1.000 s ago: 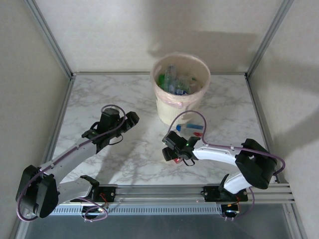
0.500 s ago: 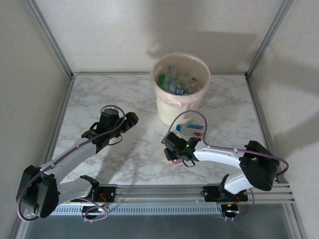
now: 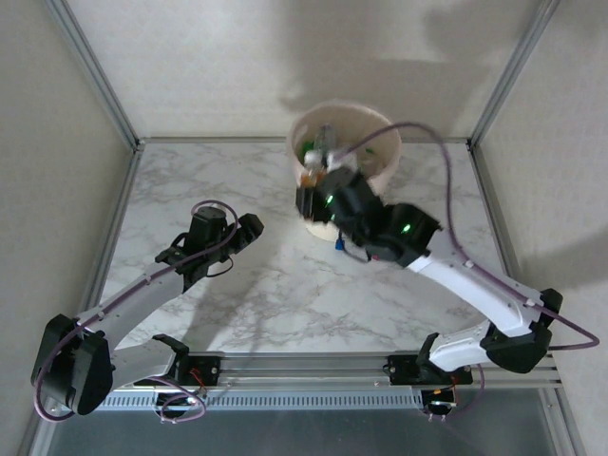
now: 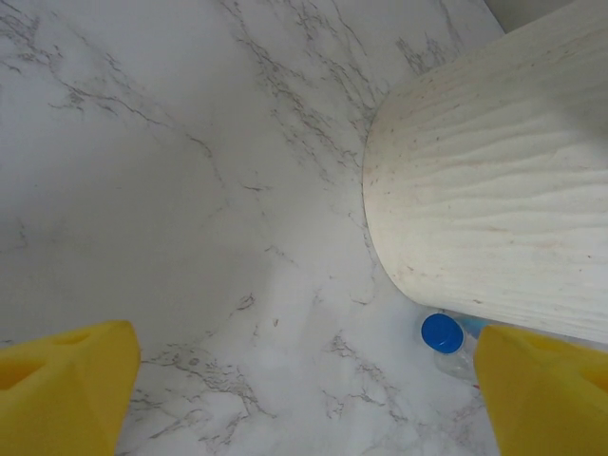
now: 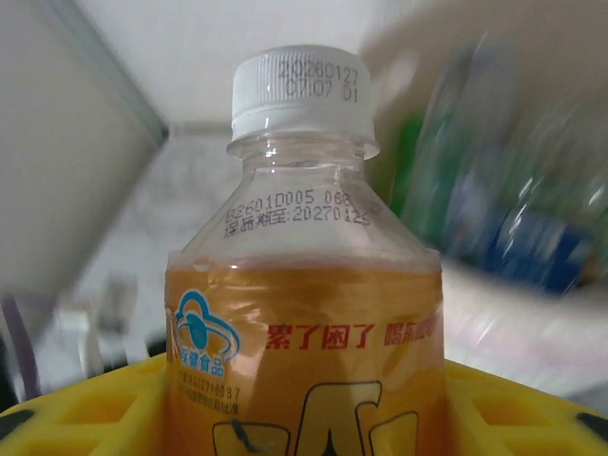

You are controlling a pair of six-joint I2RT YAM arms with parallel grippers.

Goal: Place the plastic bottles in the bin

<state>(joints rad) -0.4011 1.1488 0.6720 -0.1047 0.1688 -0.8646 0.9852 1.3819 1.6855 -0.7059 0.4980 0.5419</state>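
Item one, the left arm [image 3: 142,290]: I have it reaching across the marbled surface [image 3: 237,313], well short of the bin, its jaws spread wide with nothing between them; in the left wrist view the two yellow pads [image 4: 66,380] sit at the bottom corners with bare marble between. Item two, the right arm [image 3: 465,275]: stretched far forward and raised, with its wrist at the near-left side of the bin [image 3: 382,133]. Its jaws are pinching the brown-orange bottle [image 3: 312,171]; in the right wrist view that bottle [image 5: 304,285] stands upright between yellow pads [image 5: 76,418], with a white cap, a clear neck and an orange label bearing red characters. From above, the bottle hangs over the near-left part of the bin's rim. Item three, the bin: a cream, tapered wall [image 4: 494,209] standing on the far middle of the surface, with green and clear bottles [image 3: 309,150] inside; behind the held bottle they read as green and blue blurs. Item four, one clear bottle with a blue cap [image 4: 442,332]: lying on the surface just beside the foot of the bin, on its near side, largely hidden under the right arm in the top view; I cannot tell if it touches the bin.
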